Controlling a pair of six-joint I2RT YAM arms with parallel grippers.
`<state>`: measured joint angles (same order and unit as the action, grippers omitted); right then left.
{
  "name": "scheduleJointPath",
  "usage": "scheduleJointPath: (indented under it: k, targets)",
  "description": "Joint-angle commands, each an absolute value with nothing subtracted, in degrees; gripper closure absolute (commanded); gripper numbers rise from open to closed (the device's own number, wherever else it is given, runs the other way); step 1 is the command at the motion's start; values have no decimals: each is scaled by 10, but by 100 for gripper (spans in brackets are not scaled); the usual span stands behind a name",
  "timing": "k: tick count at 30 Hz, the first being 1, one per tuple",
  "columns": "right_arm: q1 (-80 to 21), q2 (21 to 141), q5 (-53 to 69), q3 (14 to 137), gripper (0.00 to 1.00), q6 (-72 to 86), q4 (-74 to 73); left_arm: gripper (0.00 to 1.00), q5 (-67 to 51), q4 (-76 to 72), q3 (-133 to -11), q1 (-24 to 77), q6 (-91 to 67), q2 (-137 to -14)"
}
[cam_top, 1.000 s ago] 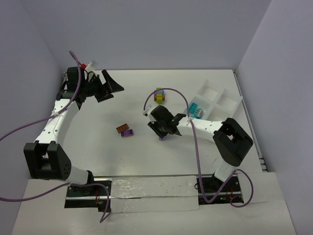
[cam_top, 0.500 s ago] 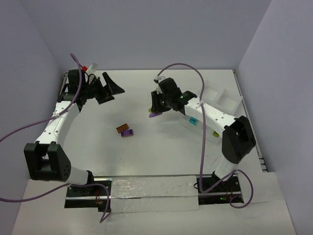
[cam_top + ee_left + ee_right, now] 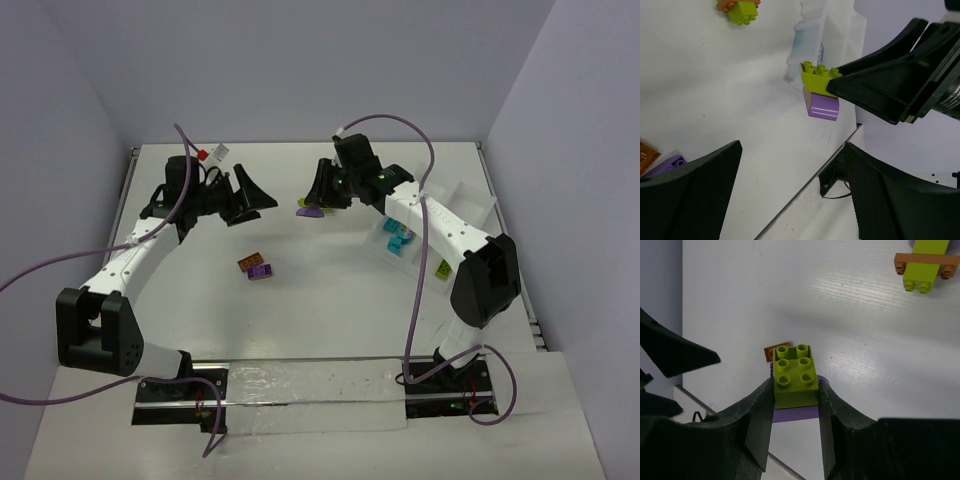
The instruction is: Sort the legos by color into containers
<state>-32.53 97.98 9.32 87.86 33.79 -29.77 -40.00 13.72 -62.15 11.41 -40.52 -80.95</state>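
My right gripper point(image 3: 318, 203), clamping one lime-and-purple clump point(image 3: 310, 210), now sits farther than before; left gripper point(image 3: 258, 207), moved right, gapes wide; two loose bricks point(image 3: 262, 271) remain centre.

Bright, even overhead light, soft shadows on the desk point(image 3: 300, 300), mild glare streaks in right-wrist view, near fingers blurred.

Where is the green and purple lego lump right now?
Top view: the lump is pinched in the right gripper, over the table's far middle, facing the open left gripper.
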Motion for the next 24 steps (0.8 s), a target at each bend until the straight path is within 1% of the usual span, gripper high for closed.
scheduleJointPath:
  k: [1,6,11,12,15,17,24]
  targets:
    - [-328,995,110,938,100,360,-294,11,-380,103,-632,141,-399,-797]
    - [-326,1006,162,954,100,367,-290,10,-429,94,-626,155,-348,-799]
    - [-326,1003,198,953,100,370,-293,9,-411,101,-648,181,-314,-796]
    - [-326,1002,198,951,100,369,-295,10,-404,101,-651,184,-312,-794]
    - [-326,996,205,949,100,367,-294,19,-394,112,-663,191,-309,-805]
    - [-326,992,216,948,100,367,-291,23,-396,119,-675,197,-308,-813]
    - [-326,992,223,950,100,367,-298,25,-363,108,-689,231,-319,-812]
